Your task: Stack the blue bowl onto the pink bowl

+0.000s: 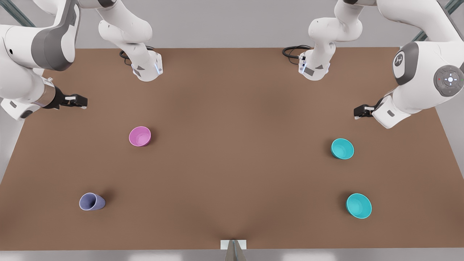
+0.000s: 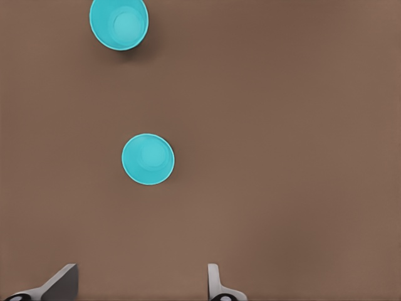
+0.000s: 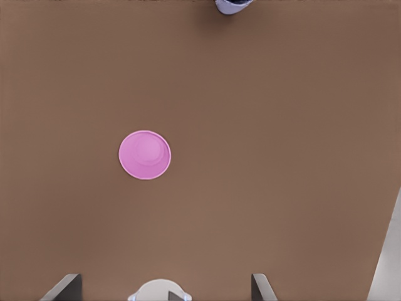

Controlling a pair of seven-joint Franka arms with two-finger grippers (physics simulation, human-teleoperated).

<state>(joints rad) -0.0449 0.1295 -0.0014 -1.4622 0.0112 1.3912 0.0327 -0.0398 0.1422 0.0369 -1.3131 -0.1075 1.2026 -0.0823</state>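
Looking at the front view, I see the pink bowl (image 1: 140,136) upright on the brown table (image 1: 232,108) toward that view's left with a lavender cup (image 1: 92,202) nearer the camera, two teal bowls on the right — one (image 1: 342,148) farther back, one (image 1: 359,206) nearer — and the right gripper (image 1: 80,102) and left gripper (image 1: 359,112) hanging apart from everything. In the left wrist view, my left gripper's fingers (image 2: 214,279) stand spread wide above both teal bowls, the closer (image 2: 148,159) the blue bowl. In the right wrist view the right fingers (image 3: 262,286) are parted too — the pink bowl lies ahead.
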